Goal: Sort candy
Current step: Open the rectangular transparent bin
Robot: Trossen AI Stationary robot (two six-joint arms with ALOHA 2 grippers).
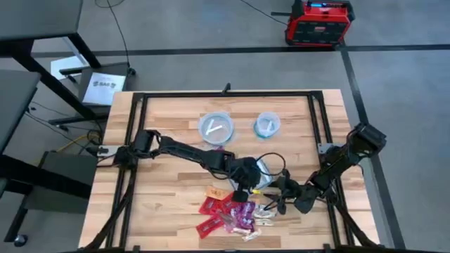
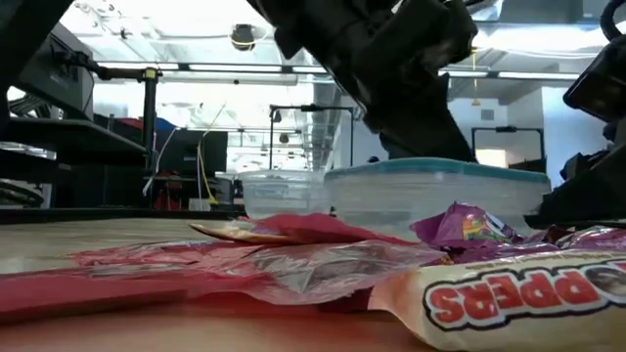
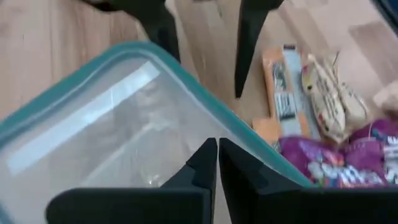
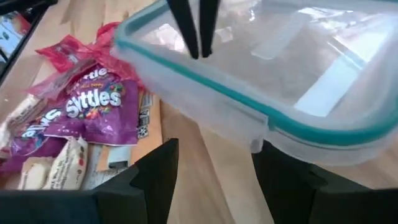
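The left pincer (image 3: 217,163) hung over the clear tub (image 3: 106,130), fingers together and empty — the right pincer (image 4: 214,165) stood apart beside the candy (image 1: 235,214).

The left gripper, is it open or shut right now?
Shut: the left gripper's two dark fingers meet tip to tip above the clear tub.
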